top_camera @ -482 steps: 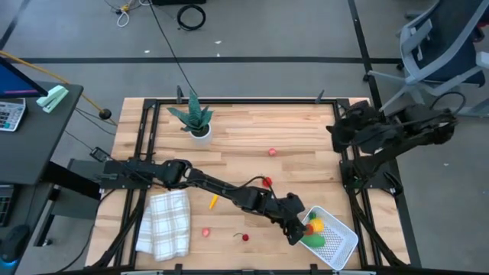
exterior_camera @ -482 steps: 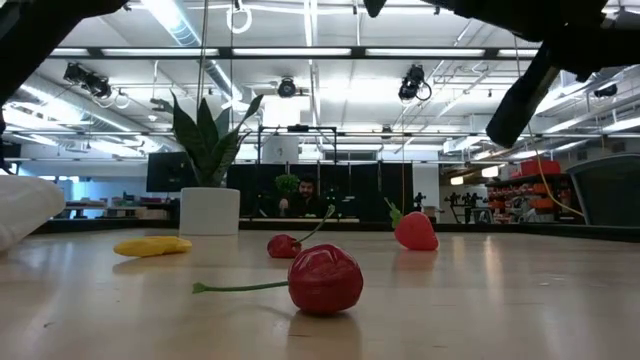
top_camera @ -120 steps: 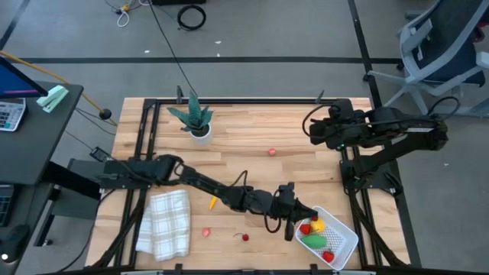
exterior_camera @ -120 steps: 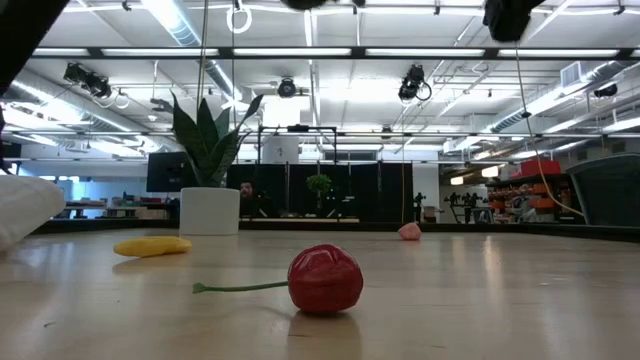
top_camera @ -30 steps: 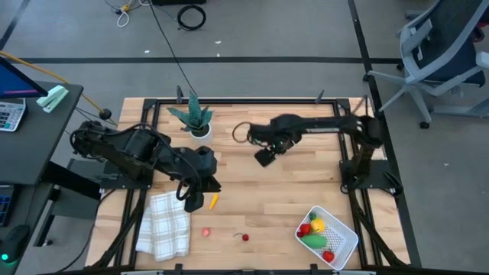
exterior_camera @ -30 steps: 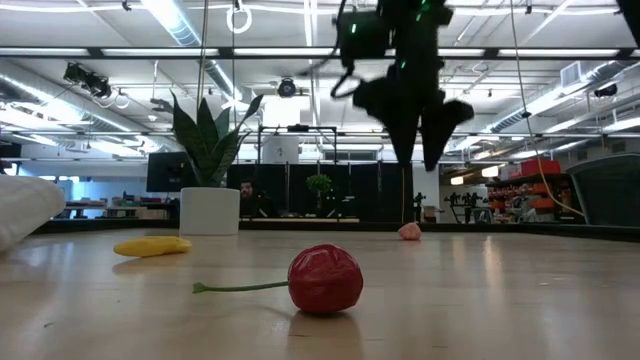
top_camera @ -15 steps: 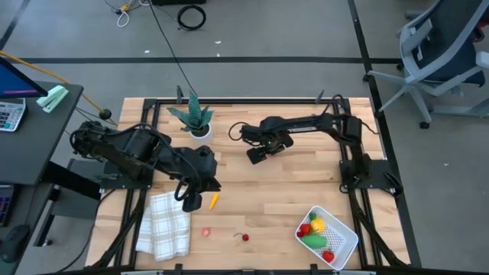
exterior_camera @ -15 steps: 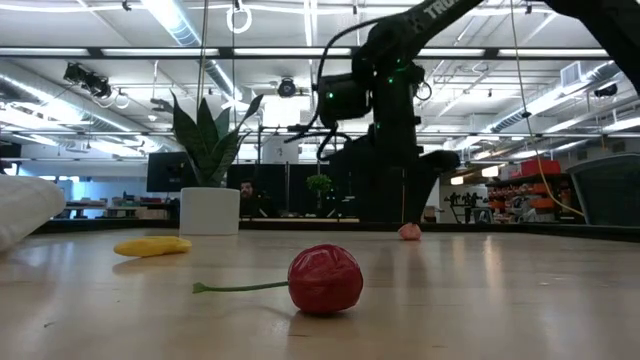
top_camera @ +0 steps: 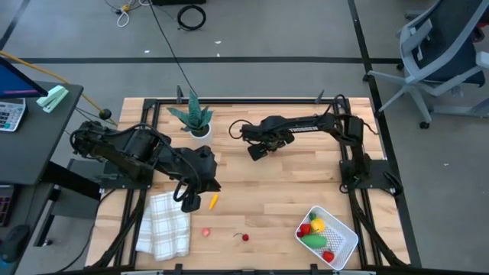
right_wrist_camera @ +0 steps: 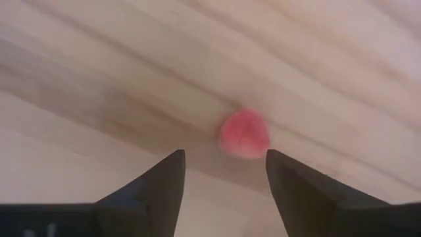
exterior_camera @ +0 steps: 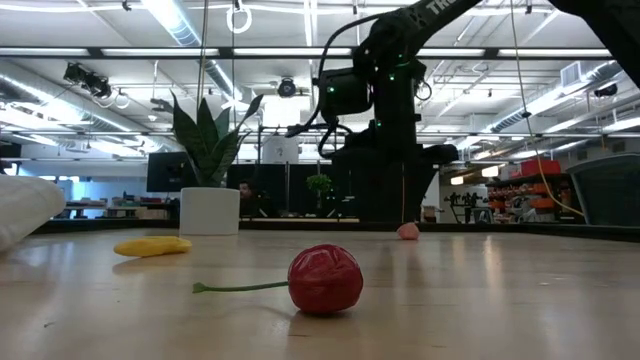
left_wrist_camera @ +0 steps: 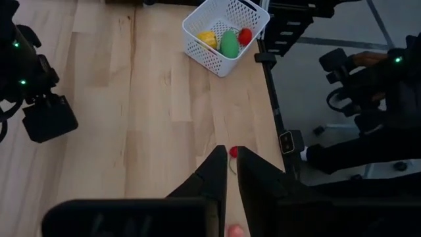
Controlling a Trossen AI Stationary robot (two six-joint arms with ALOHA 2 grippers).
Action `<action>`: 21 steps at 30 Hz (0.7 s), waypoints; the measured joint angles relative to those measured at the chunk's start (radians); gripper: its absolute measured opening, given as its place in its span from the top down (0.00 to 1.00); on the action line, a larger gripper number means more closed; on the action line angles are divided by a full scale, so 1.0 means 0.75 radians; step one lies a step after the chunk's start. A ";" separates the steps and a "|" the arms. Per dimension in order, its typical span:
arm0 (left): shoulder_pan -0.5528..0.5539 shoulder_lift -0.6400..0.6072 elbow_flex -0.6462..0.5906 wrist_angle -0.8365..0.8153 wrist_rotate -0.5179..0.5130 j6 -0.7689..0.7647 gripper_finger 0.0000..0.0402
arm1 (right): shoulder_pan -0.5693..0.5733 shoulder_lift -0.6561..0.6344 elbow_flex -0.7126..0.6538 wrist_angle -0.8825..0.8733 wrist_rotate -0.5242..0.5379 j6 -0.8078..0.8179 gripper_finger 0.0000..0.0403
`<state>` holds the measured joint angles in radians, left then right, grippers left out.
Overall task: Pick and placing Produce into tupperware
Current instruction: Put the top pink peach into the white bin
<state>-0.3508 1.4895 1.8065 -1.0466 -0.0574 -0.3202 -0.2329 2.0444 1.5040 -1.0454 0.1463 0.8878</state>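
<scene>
High view, right claw [top_camera: 257,152]: reached out over the middle of the bench [top_camera: 306,176], low above the wood; fingers spread apart, grasping nothing
Right wrist view, pink piece [right_wrist_camera: 244,133]: small and round, lying on the wood just ahead of the gap between the two fingers [right_wrist_camera: 150,191]; untouched by either
Low view, pink piece [exterior_camera: 408,231]: on the far part of the bench, right beneath the dark right arm
High view, left claw [top_camera: 192,201]: above the bench beside the folded checked cloth [top_camera: 163,224]; thin orange piece [top_camera: 213,201] just next to it
Left wrist view, left claw [left_wrist_camera: 229,168]: fingers almost together with only a thin slit between; nothing in them
Tupperware [top_camera: 328,236]: white mesh container at the bench's near right corner; holds a green oblong piece [top_camera: 313,241], a yellow one [top_camera: 317,226] and red ones
Loose produce: cherry with stem [top_camera: 244,237] and a pink-red piece [top_camera: 205,231] on the near wood; well apart from the tupperware
Plant [top_camera: 194,118]: white pot, far left of the bench
</scene>
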 joint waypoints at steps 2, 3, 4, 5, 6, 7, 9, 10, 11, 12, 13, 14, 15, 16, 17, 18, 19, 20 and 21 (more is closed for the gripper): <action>0.000 0.000 0.000 0.000 0.000 0.001 0.90 | -0.001 -0.007 0.000 -0.001 0.032 0.000 0.46; 0.000 0.000 0.000 0.000 0.000 0.003 0.90 | -0.004 -0.007 0.000 -0.001 0.037 -0.001 0.46; 0.000 0.000 0.000 0.000 0.000 0.003 0.90 | -0.008 -0.007 0.000 -0.001 0.036 -0.001 0.46; 0.000 0.000 0.000 0.000 0.000 0.003 0.90 | -0.012 -0.007 0.000 -0.001 0.033 -0.001 0.46; 0.000 0.000 0.000 0.000 0.000 0.002 0.90 | -0.013 -0.006 0.000 0.000 0.033 -0.001 0.46; 0.000 0.000 0.000 0.000 0.000 0.003 0.90 | -0.014 -0.004 0.000 0.001 0.033 -0.001 0.46; 0.000 0.000 0.001 0.000 0.000 0.003 0.91 | -0.022 0.000 0.000 0.002 0.027 -0.001 0.46; 0.000 0.000 0.001 0.000 0.000 0.003 0.91 | -0.023 0.000 0.000 0.002 0.024 -0.001 0.46; 0.000 0.000 0.001 0.000 0.000 0.003 0.92 | -0.024 0.000 0.000 0.003 0.024 -0.001 0.46; 0.000 0.000 0.001 0.000 0.000 0.003 0.92 | -0.025 0.000 0.000 0.003 0.024 0.000 0.46; 0.000 0.000 0.001 0.000 0.000 0.003 0.92 | -0.027 0.000 0.000 0.003 0.024 -0.001 0.46; 0.000 0.000 0.001 0.001 0.000 0.003 0.93 | -0.027 0.000 0.000 0.003 0.025 -0.001 0.46; 0.000 0.000 0.001 0.000 0.000 0.003 0.93 | -0.027 0.000 0.000 0.003 0.028 -0.001 0.46; 0.000 0.000 0.001 0.000 0.000 0.003 0.93 | -0.027 0.000 0.000 0.004 0.033 -0.001 0.46; 0.000 0.000 0.001 0.001 0.000 0.001 0.93 | -0.027 0.000 0.000 0.004 0.036 -0.001 0.47; 0.000 0.000 0.001 0.001 0.000 -0.002 0.93 | -0.027 0.000 0.000 0.004 0.037 -0.001 0.47; 0.000 0.000 0.001 0.001 0.000 -0.006 0.93 | -0.027 0.000 0.000 0.004 0.037 -0.001 0.47; 0.000 0.000 0.001 0.001 0.000 -0.009 0.93 | -0.027 0.000 0.000 0.004 0.037 0.000 0.47; 0.000 0.000 0.001 0.001 0.000 -0.011 0.92 | -0.027 0.000 0.000 0.004 0.037 -0.001 0.47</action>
<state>-0.3508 1.4895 1.8069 -1.0461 -0.0571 -0.3286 -0.2535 2.0445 1.5040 -1.0427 0.1741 0.8871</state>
